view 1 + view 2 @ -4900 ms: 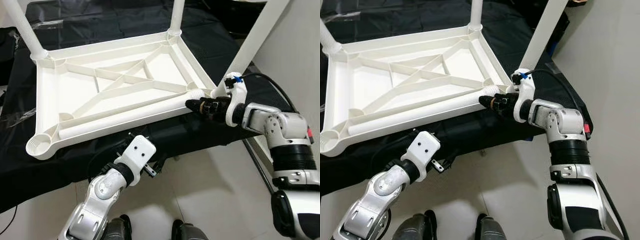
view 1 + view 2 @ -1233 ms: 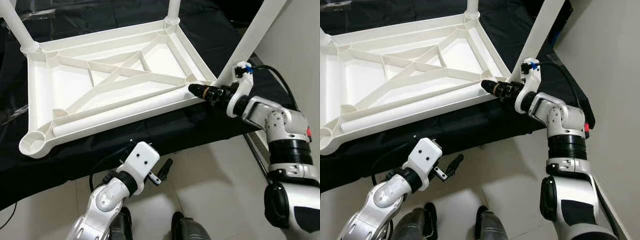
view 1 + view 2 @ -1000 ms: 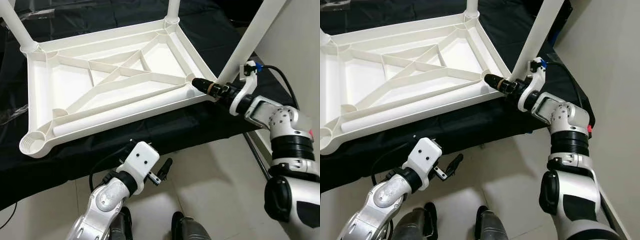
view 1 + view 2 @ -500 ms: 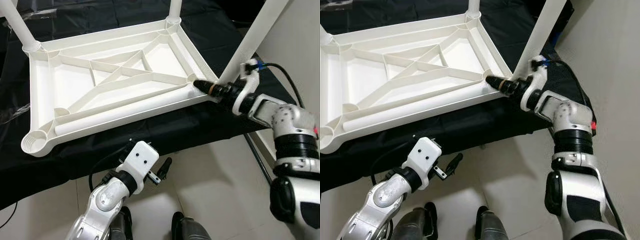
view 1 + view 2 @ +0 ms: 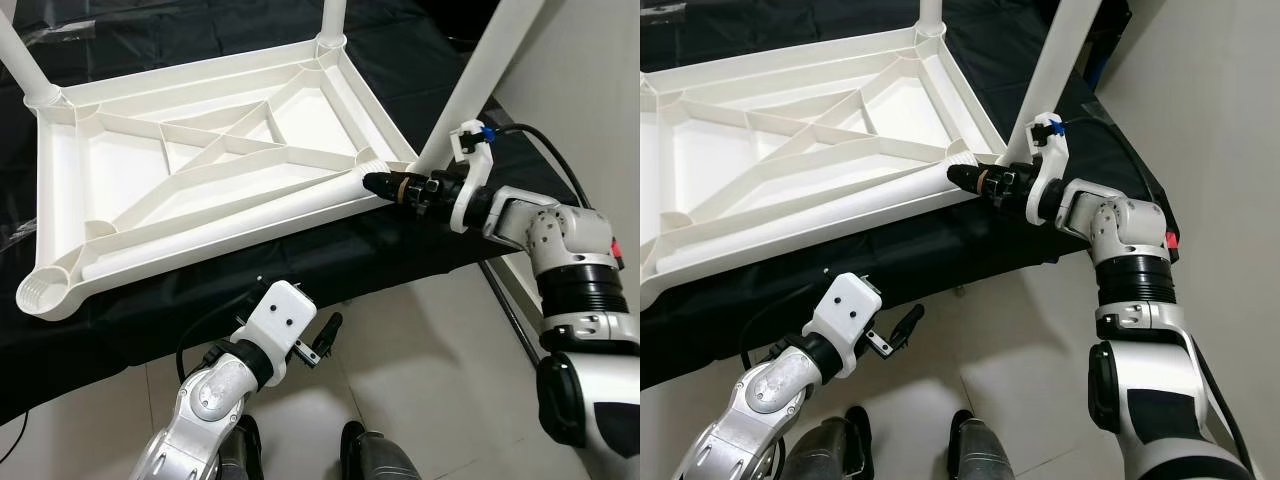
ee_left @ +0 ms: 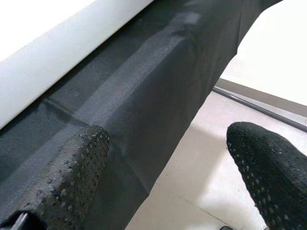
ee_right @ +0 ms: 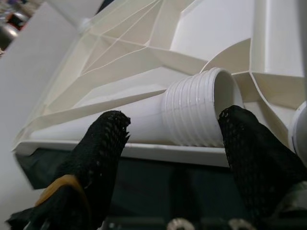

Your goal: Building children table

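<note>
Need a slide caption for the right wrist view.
Right gripper open around the threaded end of a loose table leg lying in the upturned tabletop.

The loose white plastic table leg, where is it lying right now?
The loose white plastic leg lies inside the upturned white tabletop, along its near edge; its threaded end sits between the right gripper's open fingers.

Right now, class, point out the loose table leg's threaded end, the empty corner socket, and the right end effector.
Loose table leg (image 7: 196, 112), right wrist view, ribbed threaded end.
Empty corner socket (image 5: 40, 291), left eye view, round rim.
Right end effector (image 5: 378, 184), left eye view, black fingertips.
</note>
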### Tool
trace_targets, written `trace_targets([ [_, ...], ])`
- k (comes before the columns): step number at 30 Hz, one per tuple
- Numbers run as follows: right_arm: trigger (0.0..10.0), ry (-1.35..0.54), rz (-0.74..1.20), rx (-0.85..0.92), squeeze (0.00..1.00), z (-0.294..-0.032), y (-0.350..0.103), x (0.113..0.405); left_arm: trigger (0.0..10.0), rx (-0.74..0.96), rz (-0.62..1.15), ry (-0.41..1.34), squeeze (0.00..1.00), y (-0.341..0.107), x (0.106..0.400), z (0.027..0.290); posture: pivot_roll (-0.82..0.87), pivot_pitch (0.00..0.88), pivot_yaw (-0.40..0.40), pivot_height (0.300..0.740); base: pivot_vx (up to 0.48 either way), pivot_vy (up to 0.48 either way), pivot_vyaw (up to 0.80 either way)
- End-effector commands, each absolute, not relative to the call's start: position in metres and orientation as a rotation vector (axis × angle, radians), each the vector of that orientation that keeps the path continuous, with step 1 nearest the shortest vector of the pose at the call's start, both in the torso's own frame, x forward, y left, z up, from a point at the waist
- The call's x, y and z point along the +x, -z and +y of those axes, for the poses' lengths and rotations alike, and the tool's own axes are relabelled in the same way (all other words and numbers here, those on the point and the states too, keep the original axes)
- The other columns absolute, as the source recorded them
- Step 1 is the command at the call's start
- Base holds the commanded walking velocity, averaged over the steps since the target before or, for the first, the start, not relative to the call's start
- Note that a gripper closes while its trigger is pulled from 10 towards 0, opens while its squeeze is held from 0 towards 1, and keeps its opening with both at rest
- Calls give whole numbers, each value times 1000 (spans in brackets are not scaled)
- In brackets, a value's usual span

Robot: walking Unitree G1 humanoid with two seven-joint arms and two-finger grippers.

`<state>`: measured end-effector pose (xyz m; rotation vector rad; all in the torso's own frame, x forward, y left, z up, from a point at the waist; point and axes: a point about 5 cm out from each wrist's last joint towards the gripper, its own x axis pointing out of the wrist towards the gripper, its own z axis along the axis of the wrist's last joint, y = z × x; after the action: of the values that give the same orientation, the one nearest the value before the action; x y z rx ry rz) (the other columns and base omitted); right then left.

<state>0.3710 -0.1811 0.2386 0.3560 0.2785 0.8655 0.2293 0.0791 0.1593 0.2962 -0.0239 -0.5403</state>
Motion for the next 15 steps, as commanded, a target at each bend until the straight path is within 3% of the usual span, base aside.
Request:
trace_targets([
  [1, 10000, -948, 316, 370, 0, -170, -231, 369, 10000, 295, 3, 542, 0, -154, 226, 79, 114, 305, -86, 740, 0, 0, 0],
  [15, 10000, -1008, 231, 388, 0, -164, -248, 375, 10000, 297, 7, 518, 0, -154, 225, 84, 116, 320, -86, 740, 0, 0, 0],
])
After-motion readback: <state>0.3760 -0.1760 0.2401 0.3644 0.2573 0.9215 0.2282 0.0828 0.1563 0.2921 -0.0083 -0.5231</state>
